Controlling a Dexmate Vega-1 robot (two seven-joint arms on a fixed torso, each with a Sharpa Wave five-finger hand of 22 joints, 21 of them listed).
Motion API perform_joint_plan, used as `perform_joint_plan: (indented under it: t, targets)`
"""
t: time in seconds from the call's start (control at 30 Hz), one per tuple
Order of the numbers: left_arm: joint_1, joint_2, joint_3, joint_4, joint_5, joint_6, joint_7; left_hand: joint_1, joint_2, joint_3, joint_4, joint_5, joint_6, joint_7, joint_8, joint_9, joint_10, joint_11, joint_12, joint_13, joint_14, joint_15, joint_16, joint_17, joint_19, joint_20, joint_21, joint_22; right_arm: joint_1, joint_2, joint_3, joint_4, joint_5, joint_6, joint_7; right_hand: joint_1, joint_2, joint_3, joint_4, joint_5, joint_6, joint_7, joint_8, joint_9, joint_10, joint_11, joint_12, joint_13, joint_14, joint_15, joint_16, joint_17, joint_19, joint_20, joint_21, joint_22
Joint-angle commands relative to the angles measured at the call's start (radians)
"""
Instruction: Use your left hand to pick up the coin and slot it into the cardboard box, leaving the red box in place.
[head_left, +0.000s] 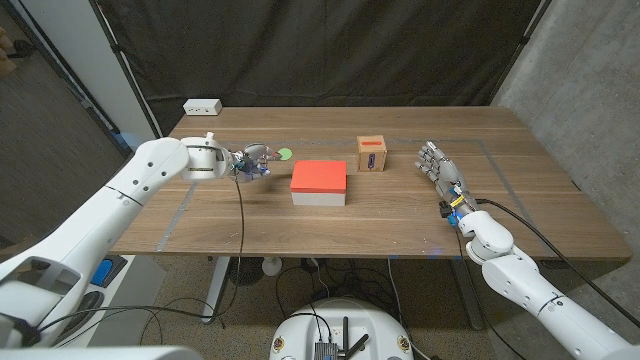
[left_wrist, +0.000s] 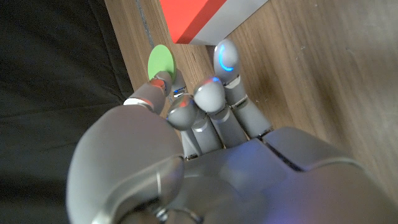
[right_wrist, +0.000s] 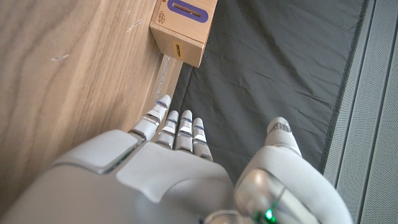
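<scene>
Coin (left_wrist: 161, 61) touches fingertip of curled left hand (left_wrist: 199, 118).

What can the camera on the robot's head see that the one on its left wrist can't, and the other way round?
Head view alone: the whole wooden table, the cardboard box, the right hand standing apart from everything, and a white block at the table's far edge.

Left wrist view alone: the close detail, with the left hand's fingertips right at the green coin; whether they grip it is unclear.

Both views: the left hand, the coin, and the red box.
</scene>
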Motion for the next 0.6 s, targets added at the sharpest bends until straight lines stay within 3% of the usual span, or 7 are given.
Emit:
perform_joint_plan:
  t: [0.03, 0.33, 0.6]
  targets:
    - [0.078, 0.052, 0.018, -0.104, 0.162, -0.148, -0.019, 0.01, 0.003, 0.01, -0.002, 0.0, -0.007, 0.004, -0.008, 0.002, -0.007, -0.002, -0.002, 0.008, -0.006, -0.001, 0.004, 0.006, -0.01, -0.059, 0.011, -0.004, -0.022, 0.002, 0.005, -0.044, -0.035, 0.009, -0.046, 0.004, -0.003, 0.003, 0.006, 0.001, 0.006, 0.004, -0.002, 0.002, 0.01, 0.002, 0.001, 0.001, 0.003, 0.003, 0.006, 0.001, 0.009, 0.001, 0.003, 0.001]
    - [0.098, 0.051, 0.032, -0.14, 0.253, -0.186, -0.006, 0.008, 0.001, 0.013, -0.001, -0.001, -0.007, 0.003, -0.015, 0.002, -0.004, -0.001, -0.008, 0.01, -0.009, -0.001, -0.001, 0.006, -0.015, -0.059, 0.026, -0.017, -0.051, 0.002, 0.012, -0.072, -0.046, 0.012, -0.072, 0.004, -0.003, 0.003, 0.007, 0.001, 0.006, 0.003, -0.003, 0.002, 0.011, 0.003, 0.0, 0.001, 0.004, 0.002, 0.006, 0.0, 0.01, 0.001, 0.003, 0.001]
    - [0.102, 0.055, 0.092, -0.205, 0.467, -0.267, 0.026, 0.003, 0.0, 0.015, 0.001, -0.001, -0.005, -0.001, -0.019, 0.001, 0.0, -0.004, -0.011, 0.012, -0.006, -0.001, 0.005, 0.02, -0.022, -0.059, 0.037, -0.026, -0.067, 0.013, 0.016, -0.067, -0.036, 0.025, -0.073, 0.005, -0.003, 0.003, 0.007, 0.001, 0.006, 0.005, -0.003, 0.002, 0.012, 0.002, 0.0, 0.002, 0.005, 0.003, 0.006, 0.0, 0.011, 0.001, 0.003, 0.001]
